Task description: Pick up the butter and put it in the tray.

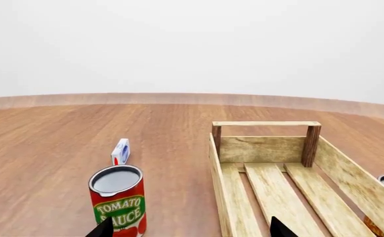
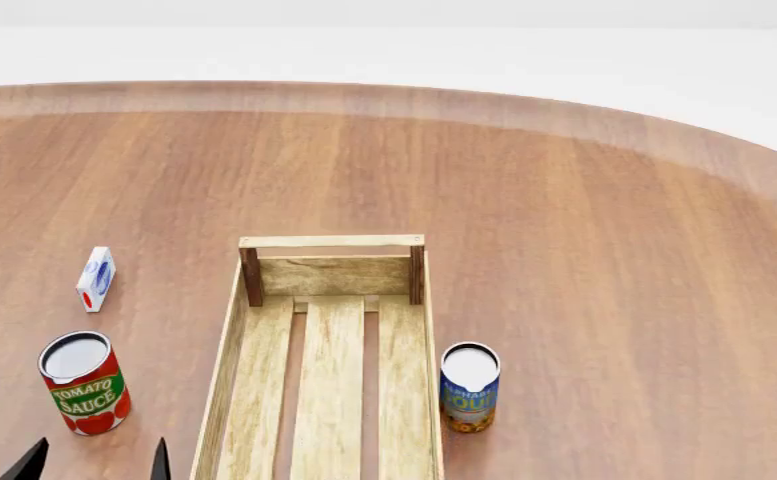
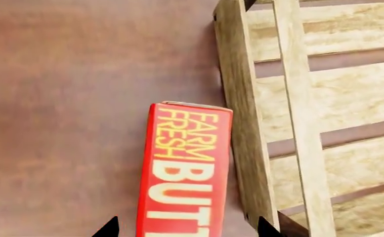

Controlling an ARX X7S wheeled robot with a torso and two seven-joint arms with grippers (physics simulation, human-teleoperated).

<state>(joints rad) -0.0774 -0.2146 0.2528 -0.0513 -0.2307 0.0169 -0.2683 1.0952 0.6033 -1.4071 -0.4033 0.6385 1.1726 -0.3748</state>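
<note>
The butter lies flat on the table, just beside the outer wall of the tray. We can see a thin dark gap between the carton and that wall. On the carton's other long side the table is bare, so there is open room there.

Our right pincer hangs over the butter with its two dark tips set wide, one on each side of the carton. It holds nothing. The tip nearer the tray sits close to the tray's corner.

From the head view, the tray runs long down the middle of the round table, and its slatted floor has nothing on it. The soup can stands upright just beside the tray's right wall. The tomato sauce can stands upright on the left, apart from the tray. The small white carton lies farther back on the left.

Our left pincer is spread wide near the tomato sauce can and holds nothing.
</note>
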